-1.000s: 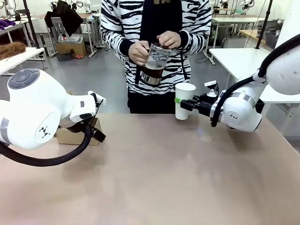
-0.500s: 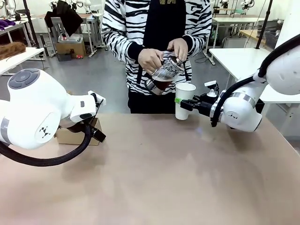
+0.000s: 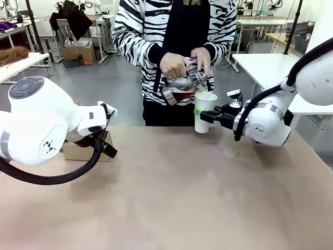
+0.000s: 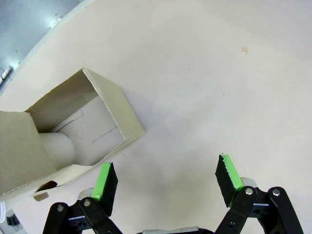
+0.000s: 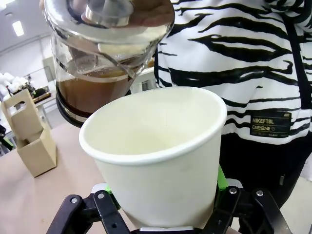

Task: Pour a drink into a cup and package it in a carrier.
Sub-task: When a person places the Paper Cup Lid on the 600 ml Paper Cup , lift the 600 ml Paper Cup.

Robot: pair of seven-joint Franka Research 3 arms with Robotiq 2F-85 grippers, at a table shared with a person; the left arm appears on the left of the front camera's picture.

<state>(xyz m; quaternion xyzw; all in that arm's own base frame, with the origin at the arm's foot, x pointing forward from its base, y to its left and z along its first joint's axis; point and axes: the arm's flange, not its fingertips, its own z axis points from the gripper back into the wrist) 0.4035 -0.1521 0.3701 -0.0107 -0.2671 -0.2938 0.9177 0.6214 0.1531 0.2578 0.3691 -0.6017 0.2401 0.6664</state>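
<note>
Pour step in hand: cup is clamped in right hand at the tabletop's far edge, and pitcher is tipped over its rim by the person (no drink seen in cup yet). Left hand is parked with jaws apart, just beside carrier. Next: cup is to be held level until filled.

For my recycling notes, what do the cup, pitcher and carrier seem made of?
The cup: likely paper, matte white, rolled rim. The pitcher: clear glass or hard plastic, glossy; the drink shows through, shiny metal band below. The carrier: brown cardboard, dull, with folded flaps and raw cut edges.
</note>
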